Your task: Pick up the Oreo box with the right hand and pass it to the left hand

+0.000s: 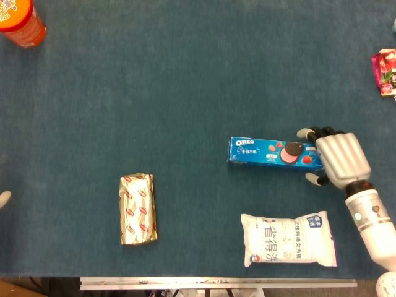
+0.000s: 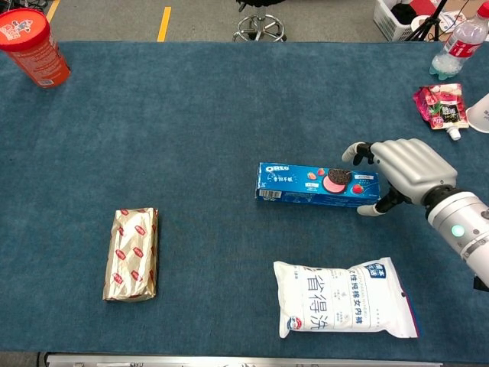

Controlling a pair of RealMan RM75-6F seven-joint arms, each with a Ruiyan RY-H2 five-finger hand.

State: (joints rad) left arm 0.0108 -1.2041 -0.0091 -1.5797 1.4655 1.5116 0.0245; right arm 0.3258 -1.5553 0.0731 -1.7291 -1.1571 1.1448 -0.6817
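One Oreo box [image 1: 276,153] lies flat on the blue table [image 1: 185,80], long side running left to right, right of the table's middle. The right hand [image 1: 337,159] sits at the box's right end, fingers [image 2: 357,152] curled over the far edge and the thumb [image 2: 373,209] at the near edge. The box rests on the cloth; whether the hand has a firm grip or only touches it cannot be told. Of the left hand [image 1: 4,199] only a pale tip shows at the left edge of the head view, too little to tell its state.

Around the box there is one of each: a white packet of cotton underwear with blue print just in front of it, near the table's front edge; a gold foil packet [image 1: 138,209] well to the left; an orange canister [image 1: 18,21] with a red lid at the far left corner; a pink pouch [image 1: 385,73] at the far right edge. Nothing lies between the hand and the box, and the stretch of cloth from the box toward the left side holds only the foil packet, which sits nearer the front.

The chest view adds one plastic bottle [image 2: 458,47] beyond the pink pouch, a white object [image 2: 480,113] at the right edge, a stool base [image 2: 260,27] and a white basket [image 2: 399,13] on the floor behind. The head view alone shows the left hand's tip.
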